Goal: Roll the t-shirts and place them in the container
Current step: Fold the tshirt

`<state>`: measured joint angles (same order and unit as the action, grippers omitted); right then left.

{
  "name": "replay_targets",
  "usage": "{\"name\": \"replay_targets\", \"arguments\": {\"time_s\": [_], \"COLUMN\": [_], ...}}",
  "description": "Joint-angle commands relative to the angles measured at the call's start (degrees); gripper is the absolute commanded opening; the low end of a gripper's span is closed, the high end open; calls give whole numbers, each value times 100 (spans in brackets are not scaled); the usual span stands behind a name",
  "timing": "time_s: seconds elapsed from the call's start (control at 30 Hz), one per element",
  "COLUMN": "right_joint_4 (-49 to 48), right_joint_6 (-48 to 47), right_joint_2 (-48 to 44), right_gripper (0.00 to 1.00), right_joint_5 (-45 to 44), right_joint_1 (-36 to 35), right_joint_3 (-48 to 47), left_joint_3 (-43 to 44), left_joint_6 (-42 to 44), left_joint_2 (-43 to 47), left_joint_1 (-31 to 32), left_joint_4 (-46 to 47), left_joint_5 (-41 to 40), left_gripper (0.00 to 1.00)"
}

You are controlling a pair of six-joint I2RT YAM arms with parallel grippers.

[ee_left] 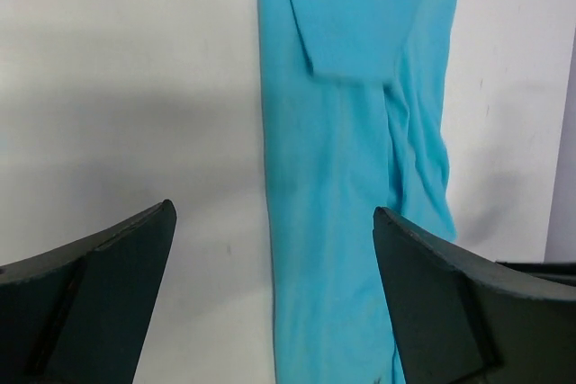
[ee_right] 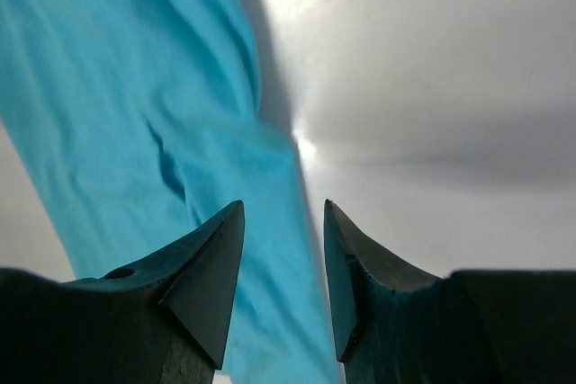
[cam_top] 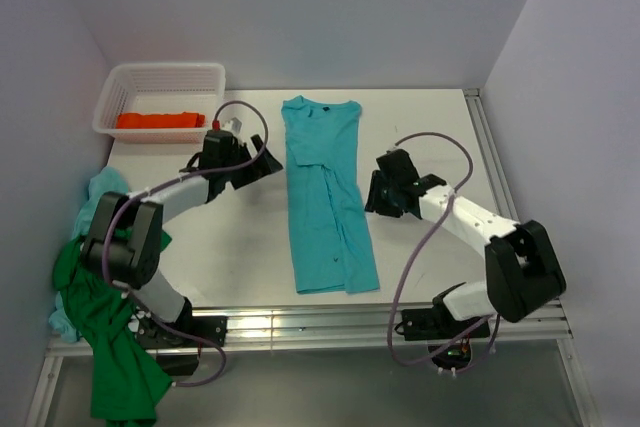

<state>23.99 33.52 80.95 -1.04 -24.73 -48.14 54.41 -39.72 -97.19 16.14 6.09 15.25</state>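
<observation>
**Task status**

- The orange-red shirt (cam_top: 160,120) lies as a compact bundle in the white basket (cam_top: 115,97) at the far left corner of the table (cam_top: 220,257). It is judged to be finished.
- The turquoise shirt (cam_top: 325,197) lies flat down the middle of the table, with its collar toward the far edge and its hem toward the near edge. Both sides are folded inward, forming a long narrow strip. It is ready for rolling, but no roll has been started at either end.
- The green shirt (cam_top: 110,347) and a second turquoise shirt (cam_top: 100,187) are heaped at the left edge. The green one hangs over the near left corner. Both are unfolded and unrolled.
- By this judgement one shirt is complete, one is folded and two are outstanding.

**Claw status**

- The left claw (cam_top: 262,162) sits just beside the strip's left side. Its jaws are spread wide and hold nothing.
- The right claw (cam_top: 375,192) sits just beside the strip's right side. Its jaws are partly spread with a clear gap and grip no cloth.

**Limits of view**

- The left arm and the green cloth cover most of the second turquoise shirt.
- Both wrist views cut off the strip's collar and hem.
- How tightly the bundle in the basket is rolled cannot be made out.
- Neither claw touches the table.
</observation>
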Motion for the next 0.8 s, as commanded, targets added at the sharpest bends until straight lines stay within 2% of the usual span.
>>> {"name": "replay_targets", "arguments": {"time_s": [0.0, 0.2, 0.4, 0.5, 0.77], "right_joint_4": [176, 589, 809, 853, 888], "right_joint_6": [250, 1032, 1797, 2044, 2326], "right_joint_2": [-544, -966, -1634, -1863, -1890], "right_gripper": [48, 48, 45, 43, 42], "right_joint_5": [-124, -643, -871, -837, -828], "right_joint_1": [-338, -1418, -1973, -2202, -2660], "right_joint_3": [471, 989, 1561, 1746, 1940], "left_joint_3": [-799, -1959, -2777, -3059, -3226], "left_joint_6": [-79, -245, -703, -923, -1546], "left_joint_2": [893, 2473, 3573, 3847, 3638], "left_joint_1": [459, 1154, 1891, 2094, 3034], "left_joint_4": [-256, -898, -1311, -1294, -1084], "left_joint_5": [-566, -707, -935, -953, -1287], "left_gripper": [97, 95, 89, 85, 84]}}
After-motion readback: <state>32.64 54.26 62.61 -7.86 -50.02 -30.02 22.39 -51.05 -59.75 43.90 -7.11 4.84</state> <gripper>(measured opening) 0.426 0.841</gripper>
